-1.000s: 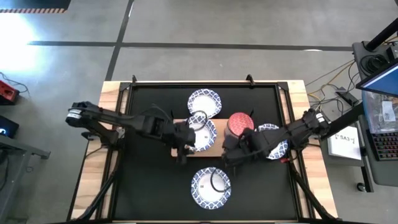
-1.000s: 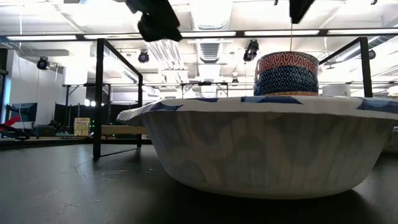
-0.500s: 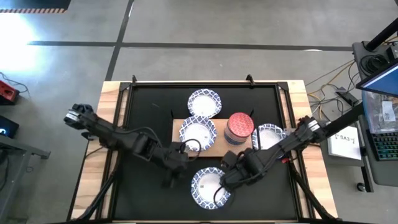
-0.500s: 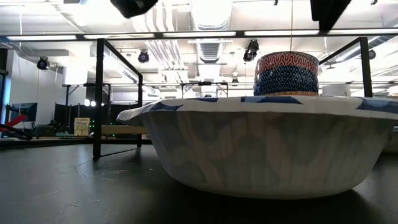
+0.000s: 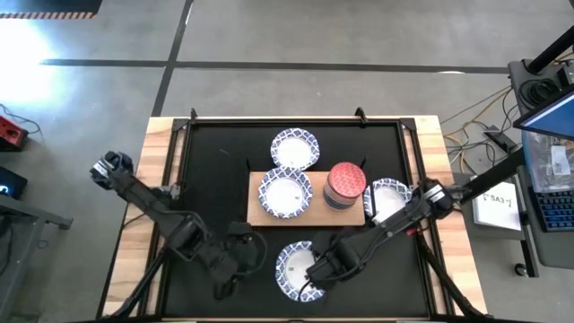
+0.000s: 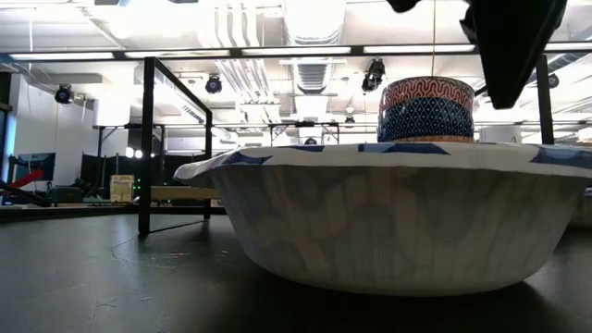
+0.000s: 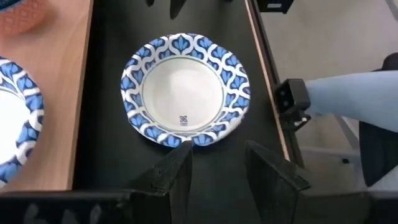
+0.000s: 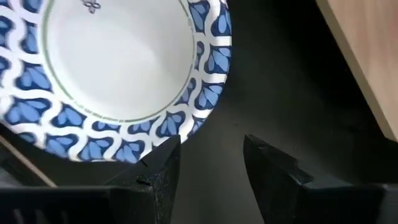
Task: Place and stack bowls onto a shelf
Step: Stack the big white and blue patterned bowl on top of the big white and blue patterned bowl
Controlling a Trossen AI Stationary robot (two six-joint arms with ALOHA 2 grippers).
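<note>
The near wide blue-and-white bowl sits on its base on the black tabletop, filling the low view. My left gripper is open just left of it; its fingers stand short of the rim. My right gripper hangs open over the bowl's right rim, and shows in the low view as a dark shape. The wooden shelf carries one wide bowl and a stack of small bowls topped by the speckled red one.
Another wide bowl lies beyond the shelf's far side, and one lies at its right end. A black metal frame rims the tabletop. The table's near edge runs close to the near bowl.
Both arms have swung from the shelf toward the table's near edge. My left gripper left the wide bowl on the shelf and came to the left of the near bowl. My right gripper moved from beside the small-bowl stack to the near bowl's right rim. No bowl has moved.
</note>
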